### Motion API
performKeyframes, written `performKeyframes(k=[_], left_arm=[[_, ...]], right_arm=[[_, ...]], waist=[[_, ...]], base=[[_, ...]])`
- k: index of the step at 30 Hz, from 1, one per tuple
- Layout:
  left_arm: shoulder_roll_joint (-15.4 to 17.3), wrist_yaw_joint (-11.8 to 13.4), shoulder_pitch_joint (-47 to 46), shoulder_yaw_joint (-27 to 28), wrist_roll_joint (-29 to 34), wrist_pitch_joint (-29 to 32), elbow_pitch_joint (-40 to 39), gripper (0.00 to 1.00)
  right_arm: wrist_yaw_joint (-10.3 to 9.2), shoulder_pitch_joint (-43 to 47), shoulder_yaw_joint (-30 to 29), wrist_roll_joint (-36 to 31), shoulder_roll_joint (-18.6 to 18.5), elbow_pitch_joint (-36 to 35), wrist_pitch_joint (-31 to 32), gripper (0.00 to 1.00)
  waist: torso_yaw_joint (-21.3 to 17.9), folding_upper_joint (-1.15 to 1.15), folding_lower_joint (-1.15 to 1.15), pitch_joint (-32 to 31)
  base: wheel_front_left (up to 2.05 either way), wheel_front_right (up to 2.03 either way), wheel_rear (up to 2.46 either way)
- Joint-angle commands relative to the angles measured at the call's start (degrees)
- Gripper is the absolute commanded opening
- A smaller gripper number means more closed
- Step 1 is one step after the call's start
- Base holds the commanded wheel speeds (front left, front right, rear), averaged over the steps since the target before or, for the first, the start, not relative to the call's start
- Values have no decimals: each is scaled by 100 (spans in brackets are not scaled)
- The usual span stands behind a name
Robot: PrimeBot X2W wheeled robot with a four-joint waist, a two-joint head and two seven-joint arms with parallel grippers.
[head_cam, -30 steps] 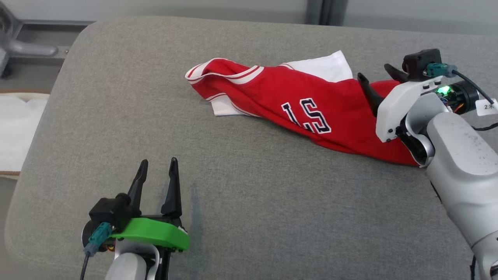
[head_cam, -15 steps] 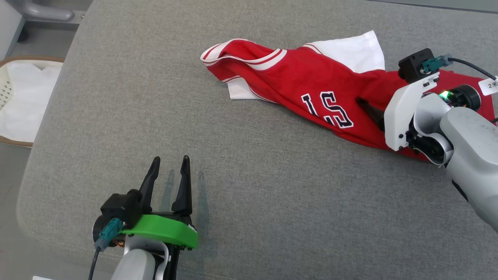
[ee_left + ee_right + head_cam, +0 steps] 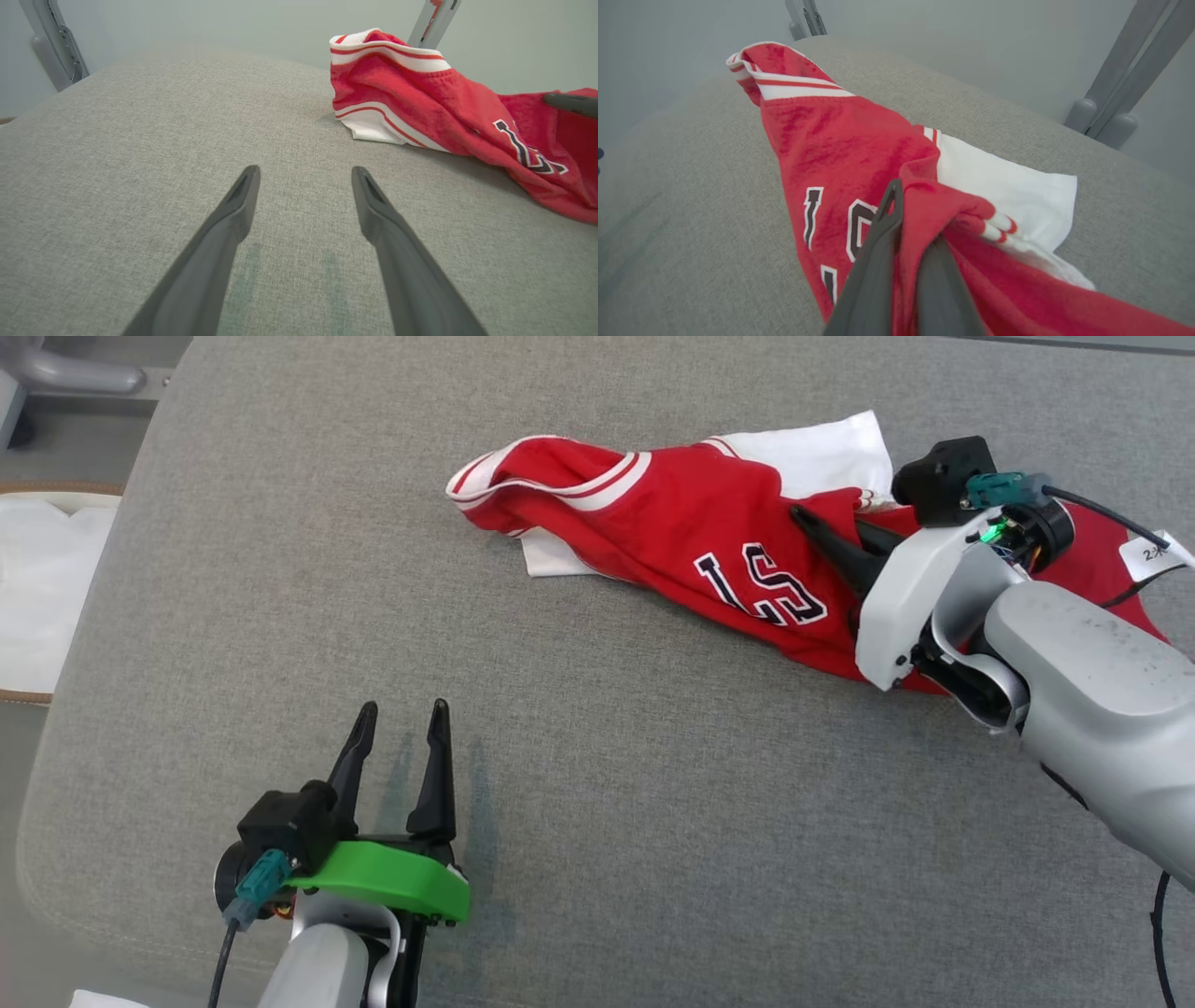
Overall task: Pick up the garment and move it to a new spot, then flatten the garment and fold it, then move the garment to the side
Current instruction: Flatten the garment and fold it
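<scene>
Red cloth with white bands, the garment (image 3: 653, 523), lies crumpled in the upper middle and upper right of the head view, on a wide grey woven surface (image 3: 597, 784). It stretches as a long bundle from its striped end at the upper centre down toward the right edge of the frame. A dark number (image 3: 761, 583) with a white outline shows on the red part, and a white panel (image 3: 822, 453) sticks out at the top edge of the bundle.

The right gripper (image 3: 829, 523) comes in from the right side of the frame and rests on the garment, just to the right of the number. In the right wrist view its (image 3: 915, 214) two dark fingers stand close together at the bottom centre, with a ridge of red cloth (image 3: 840, 140) pinched between them; one fingertip is covered by the fabric. The fold seems a little raised there, but I cannot tell this surely.

The left gripper (image 3: 403, 709) is in the lower left of the head view, well apart from the garment. Its fingers point up the frame and stand spread — nothing is between them. In the left wrist view the gripper (image 3: 304, 171) hangs over bare grey surface, with the garment (image 3: 420, 102) in the upper right of the frame.

A white cloth (image 3: 37, 588) lies beyond the surface, at the left edge of the head view.
</scene>
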Motion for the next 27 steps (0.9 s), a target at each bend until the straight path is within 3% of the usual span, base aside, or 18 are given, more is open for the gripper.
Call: performKeyframes(k=[1,7,17,18,19,20,21,27], left_arm=[[4,30,-72,45,40,0,-27,100],[4,66,110,321,137,1,-134,100],[5,19,255,658,298,0,-206,100],[5,16,263,667,304,0,-201,100],[5,9,273,679,308,0,-193,100],[6,9,280,691,309,0,-184,100],[6,7,287,709,313,0,-173,100],[5,-16,376,793,354,0,-162,100]], right_arm=[[-9,-70,189,-99,-9,-101,-215,0],[-9,130,994,-590,54,-519,-866,0],[-9,1349,1287,-1465,662,-805,-889,0],[-9,1455,1287,-1504,725,-765,-897,5],[-9,1556,1284,-1556,793,-696,-919,37],[-9,1628,1282,-1623,834,-637,-944,89],[-9,1740,1283,-1661,897,-556,-964,100],[-9,2146,1007,-1675,1004,-356,-1157,100]], waist=[[-36,0,0,-68],[-163,0,0,-305],[-417,0,0,-574],[-433,0,0,-591],[-453,0,0,-612],[-470,0,0,-628],[-498,0,0,-656],[-677,0,0,-806]], base=[[0,0,0],[0,0,0],[0,0,0],[0,0,0],[0,0,0],[0,0,0],[0,0,0],[0,0,0]])
